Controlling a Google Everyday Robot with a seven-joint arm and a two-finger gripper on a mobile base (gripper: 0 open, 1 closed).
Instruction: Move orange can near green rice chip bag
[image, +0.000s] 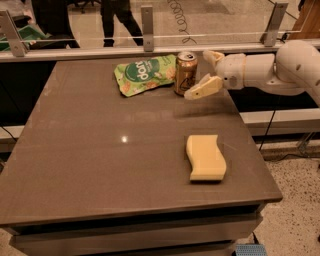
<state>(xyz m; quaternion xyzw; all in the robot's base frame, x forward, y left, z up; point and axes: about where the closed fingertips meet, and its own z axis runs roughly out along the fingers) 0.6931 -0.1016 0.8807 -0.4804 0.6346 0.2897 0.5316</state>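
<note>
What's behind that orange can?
Behind the orange can only the far edge of the table and a glass barrier show; the strip it covers is hidden. The gripper hangs open at its right.

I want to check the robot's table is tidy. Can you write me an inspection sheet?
Surface: brown tabletop, one light glint.
Job's things: copper-orange metal drink can upright, right beside the flat light-green snack bag.
Clutter: pale yellow wavy sponge, front right.
Pincer: white pincer open, just right of the can.
Cables: coiled cable behind the glass.
Surroundings: glass barrier; person's legs beyond.
</note>
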